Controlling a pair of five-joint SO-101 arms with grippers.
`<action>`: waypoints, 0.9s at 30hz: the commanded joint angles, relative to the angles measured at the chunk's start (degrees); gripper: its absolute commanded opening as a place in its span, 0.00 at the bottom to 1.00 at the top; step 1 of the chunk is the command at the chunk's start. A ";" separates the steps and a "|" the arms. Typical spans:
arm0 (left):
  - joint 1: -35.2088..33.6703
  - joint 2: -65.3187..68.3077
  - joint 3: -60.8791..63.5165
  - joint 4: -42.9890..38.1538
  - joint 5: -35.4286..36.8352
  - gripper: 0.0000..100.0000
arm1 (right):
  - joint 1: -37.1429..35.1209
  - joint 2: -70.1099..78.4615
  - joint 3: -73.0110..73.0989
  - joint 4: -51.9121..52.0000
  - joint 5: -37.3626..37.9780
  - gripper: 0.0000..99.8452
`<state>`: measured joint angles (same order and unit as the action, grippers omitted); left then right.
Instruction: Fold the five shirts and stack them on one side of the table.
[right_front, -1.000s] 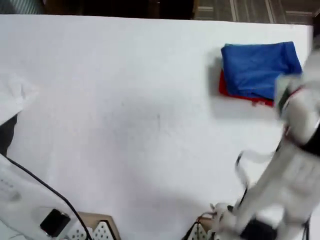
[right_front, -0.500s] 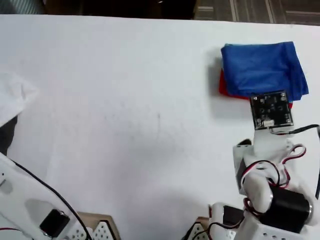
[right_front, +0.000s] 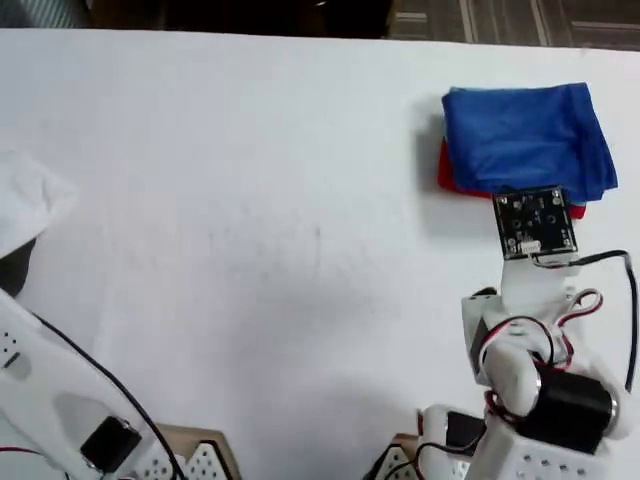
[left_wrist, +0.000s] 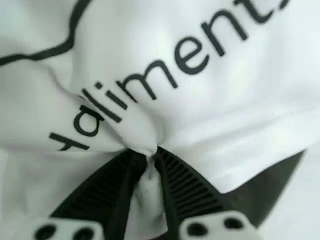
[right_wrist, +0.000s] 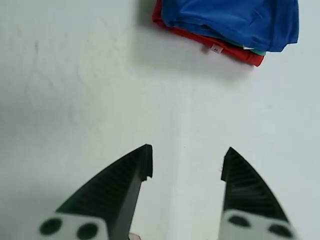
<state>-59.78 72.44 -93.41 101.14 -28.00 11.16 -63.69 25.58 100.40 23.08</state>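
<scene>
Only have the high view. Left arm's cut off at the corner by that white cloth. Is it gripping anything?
Observer: Yes, the left gripper is shut on a bunched fold of the white shirt, the one with black lettering.
Operator: Right jaws?
Observer: Open. The right gripper holds nothing and sits over bare table, short of the blue shirt.
Operator: Just two shirts there?
Observer: Looks like more. A teal edge shows between the blue shirt and the red shirt at one corner.

White table (right_front: 250, 200): red shirt (right_front: 443, 172) lies at 2 o'clock beneath a folded blue shirt (right_front: 525, 135); white shirt (right_front: 25, 200) at 9 o'clock.
</scene>
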 joint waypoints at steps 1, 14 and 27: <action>4.22 -11.78 0.66 1.32 3.25 0.03 | -0.13 -0.84 3.16 0.92 -0.35 0.22; 11.87 -55.38 38.11 1.41 4.92 0.03 | -0.57 -0.75 19.34 -14.29 2.11 0.22; 46.24 -98.20 70.20 1.05 4.75 0.03 | 0.66 -0.84 38.33 -23.96 12.13 0.22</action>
<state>-23.21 -18.64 -24.66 101.41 -23.52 11.08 -63.69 63.56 77.80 34.42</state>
